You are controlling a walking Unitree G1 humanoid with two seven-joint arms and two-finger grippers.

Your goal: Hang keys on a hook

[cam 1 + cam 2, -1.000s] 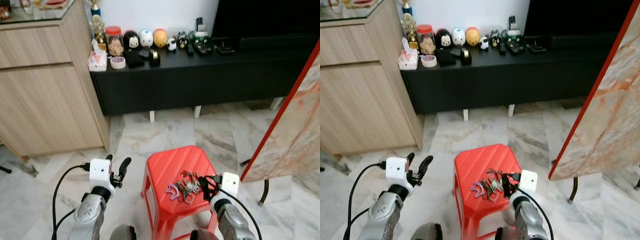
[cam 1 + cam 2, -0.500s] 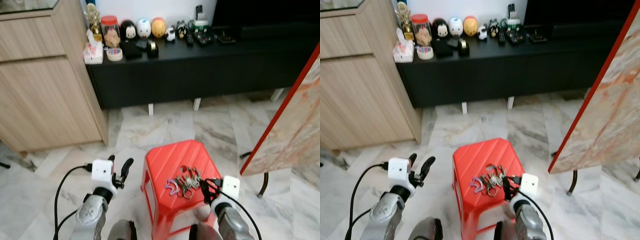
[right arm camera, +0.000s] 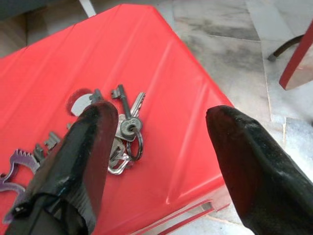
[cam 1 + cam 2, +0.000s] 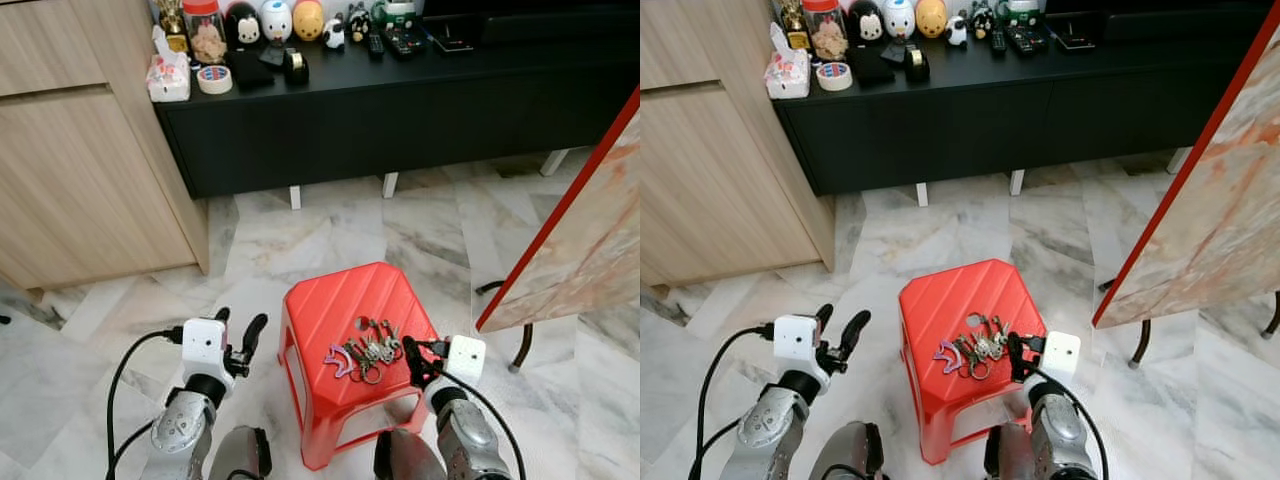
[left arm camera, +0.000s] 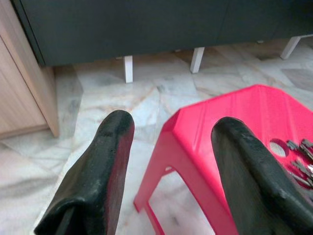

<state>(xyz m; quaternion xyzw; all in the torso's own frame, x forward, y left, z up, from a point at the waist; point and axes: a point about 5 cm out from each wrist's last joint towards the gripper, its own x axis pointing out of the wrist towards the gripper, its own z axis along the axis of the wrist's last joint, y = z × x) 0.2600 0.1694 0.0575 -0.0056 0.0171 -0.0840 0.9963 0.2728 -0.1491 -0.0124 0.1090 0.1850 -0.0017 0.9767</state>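
Observation:
A bunch of silver keys [image 4: 371,348] with a purple tag [image 4: 339,361] lies on the top of a red plastic stool [image 4: 330,310], toward its right front. In the right wrist view the keys [image 3: 123,131] lie just beyond the open fingers. My right gripper [image 4: 412,361] hovers at the stool's right front corner, open, a short way from the keys. Left of the stool, above the floor, my left gripper [image 4: 237,333] is open and holds nothing. The stool [image 5: 230,117] also appears between the fingers in the left wrist view.
A low black cabinet [image 4: 400,110] with figurines, a tape roll [image 4: 211,79] and remotes runs along the back wall. A wooden cupboard [image 4: 80,170] stands at the left. A marble-patterned, red-edged board [image 4: 585,240] leans at the right. The floor is marble tile.
The camera has tilted downward, so the cabinet sits higher in the picture. Both grippers keep their places beside the stool; the keys have not moved.

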